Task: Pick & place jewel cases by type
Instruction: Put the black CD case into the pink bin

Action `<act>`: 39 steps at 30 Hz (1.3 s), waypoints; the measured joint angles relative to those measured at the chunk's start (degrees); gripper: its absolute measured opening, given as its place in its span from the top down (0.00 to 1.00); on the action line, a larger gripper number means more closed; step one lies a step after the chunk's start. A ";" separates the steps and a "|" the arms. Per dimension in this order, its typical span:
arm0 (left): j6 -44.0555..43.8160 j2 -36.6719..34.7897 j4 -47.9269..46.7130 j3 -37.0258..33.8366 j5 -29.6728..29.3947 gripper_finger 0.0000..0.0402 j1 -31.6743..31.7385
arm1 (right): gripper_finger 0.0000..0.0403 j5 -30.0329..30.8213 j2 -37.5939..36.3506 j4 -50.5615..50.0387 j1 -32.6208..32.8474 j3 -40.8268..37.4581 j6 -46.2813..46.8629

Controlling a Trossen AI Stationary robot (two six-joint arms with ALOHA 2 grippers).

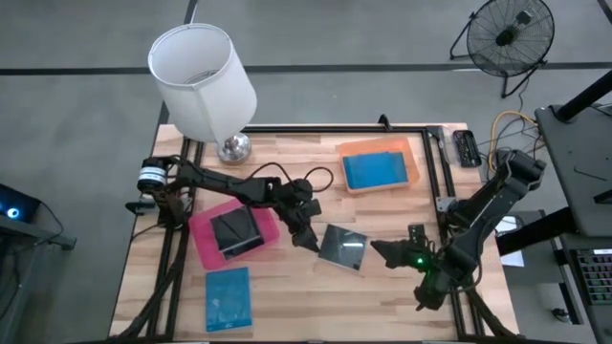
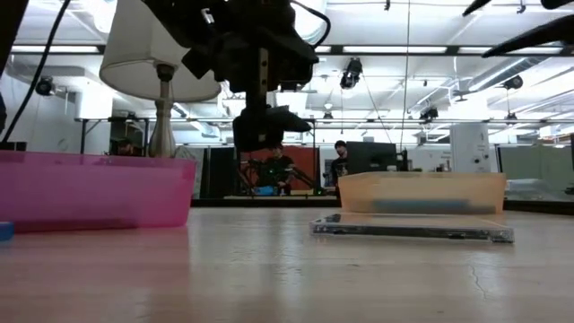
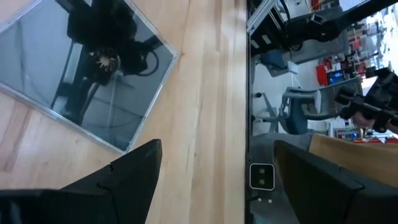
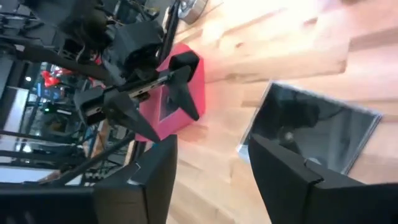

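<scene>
Your two robot hands flank a dark case lying flat on the wooden surface (image 1: 287, 306).

Your left hand (image 1: 304, 237) hangs open just beside the dark case (image 1: 343, 247); your right hand (image 1: 394, 252), part open, holds nothing. Another dark case (image 1: 236, 232) sits in the pink tray (image 1: 204, 239), a blue case (image 1: 375, 170) in the orange tray (image 1: 413, 153), another blue one (image 1: 229, 298) near the front edge.
</scene>
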 joint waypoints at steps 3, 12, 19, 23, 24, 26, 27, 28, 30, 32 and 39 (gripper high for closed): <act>-0.05 0.00 -0.19 0.19 -0.03 0.28 0.00 | 0.48 -2.67 -0.70 -0.13 0.00 -0.96 0.95; 0.55 0.00 0.32 -1.65 -1.03 0.27 1.17 | 0.28 -8.41 0.00 3.69 -0.12 -5.20 1.87; 0.54 1.02 0.36 -2.26 -0.10 0.27 2.63 | 0.25 -9.42 2.67 4.52 -0.39 -5.18 1.90; -0.24 3.10 1.05 -2.32 -0.07 0.27 2.60 | 0.25 -9.98 4.07 6.06 -0.39 -5.14 2.04; -0.54 3.85 1.92 -2.32 -0.01 0.27 2.60 | 0.25 -10.18 4.35 6.04 -0.39 -5.14 2.03; -1.56 4.82 2.66 -2.16 -0.02 0.27 2.72 | 0.25 -10.46 4.96 6.06 -0.39 -5.14 2.02; -2.30 5.20 2.47 -2.21 -0.05 0.27 2.75 | 0.25 -10.47 5.27 6.09 -0.39 -5.14 2.02; -3.04 5.76 2.89 -2.21 -0.26 0.27 2.78 | 0.25 -10.47 5.73 5.97 -0.39 -5.14 1.92; -4.42 6.73 3.73 -2.21 -0.97 0.27 2.87 | 0.25 -10.46 6.46 5.96 -0.39 -5.20 1.73; -5.67 6.84 3.28 -2.27 -2.08 0.27 2.86 | 0.25 -10.45 7.13 6.07 -0.39 -5.20 1.80; -10.86 7.19 3.58 -2.23 -9.16 0.27 2.84 | 0.26 -11.50 8.84 6.05 -1.66 -5.25 2.41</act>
